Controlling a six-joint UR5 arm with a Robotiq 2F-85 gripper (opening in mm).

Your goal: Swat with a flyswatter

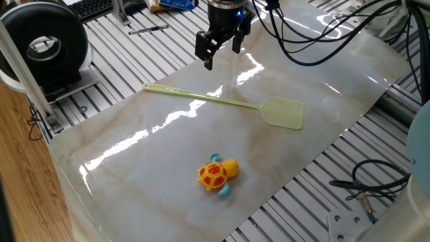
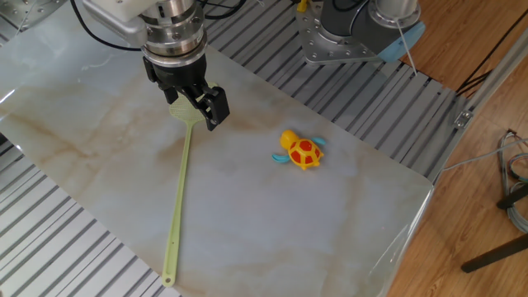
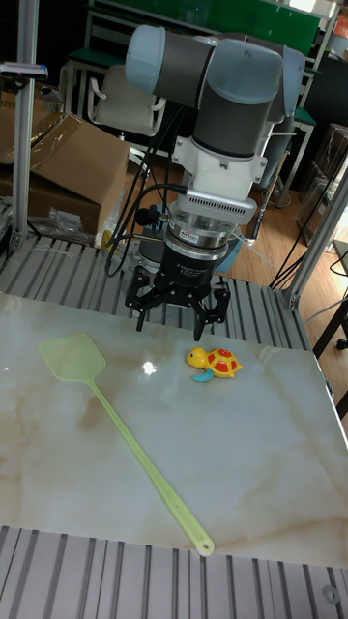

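The pale yellow-green flyswatter (image 1: 201,97) lies flat on the marble sheet, its mesh head (image 1: 283,112) pointing right in this fixed view. My gripper (image 1: 220,50) hangs open and empty in the air beyond the handle's middle. In the other fixed view the gripper (image 2: 198,111) covers part of the flyswatter (image 2: 183,181) head. The tall view shows the gripper (image 3: 181,319) raised between the flyswatter (image 3: 72,368) and the orange-and-yellow toy turtle (image 3: 217,361). The turtle (image 1: 216,175) sits apart from the swatter, nearer the sheet's front edge.
The marble sheet (image 1: 134,168) rests on a ribbed metal table. A black round device (image 1: 44,44) and a keyboard (image 1: 91,8) stand at the back left. Cables (image 1: 376,181) lie off the right edge. The arm's base (image 2: 346,33) stands at the front right, off the sheet.
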